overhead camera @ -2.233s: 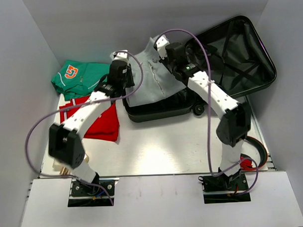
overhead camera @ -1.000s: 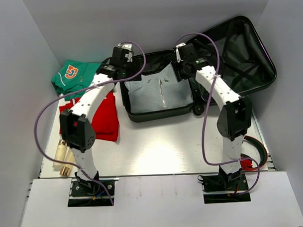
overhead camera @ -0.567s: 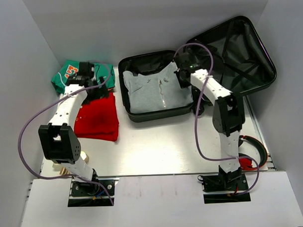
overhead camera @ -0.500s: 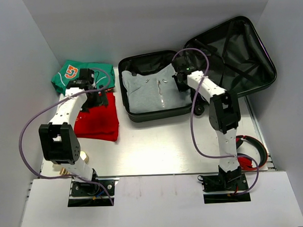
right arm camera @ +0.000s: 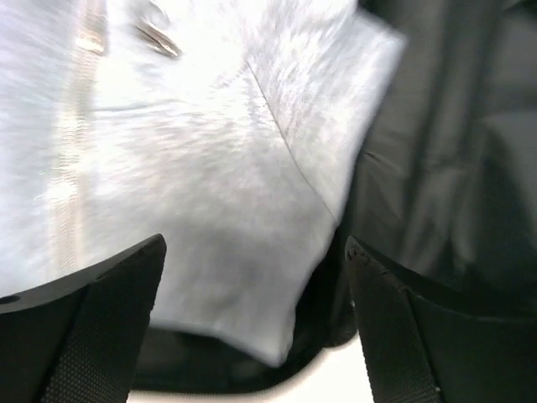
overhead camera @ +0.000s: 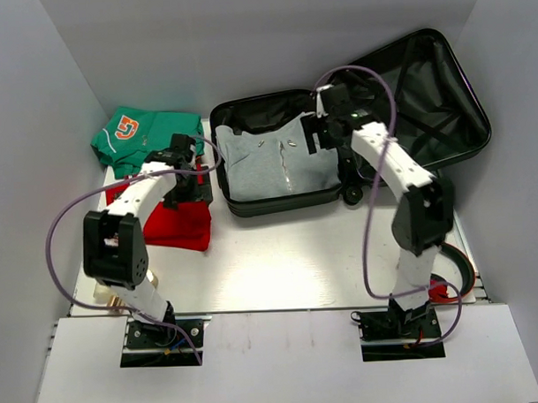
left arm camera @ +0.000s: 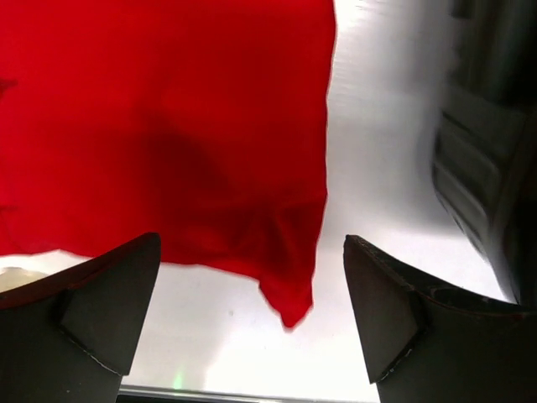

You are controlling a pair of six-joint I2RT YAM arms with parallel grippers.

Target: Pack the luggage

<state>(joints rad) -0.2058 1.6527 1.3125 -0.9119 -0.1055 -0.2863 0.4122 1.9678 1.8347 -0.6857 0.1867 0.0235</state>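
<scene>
The left hand [left arm camera: 252,252], spread wide and empty, hung right over the red folded cloth garment [left arm camera: 168,126]; the open black hard-shell luggage [overhead camera: 273,204] lay just to its right, the right hand [right arm camera: 256,252] released above it.

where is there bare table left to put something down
The widest bare patch is the near half of the metal table, bordered by the black ribbed hard-shell suitcase behind, the folded red shirt left and the red-and-black headphones right. The far left is crowded: red shirt plus folded green shirt.
</scene>
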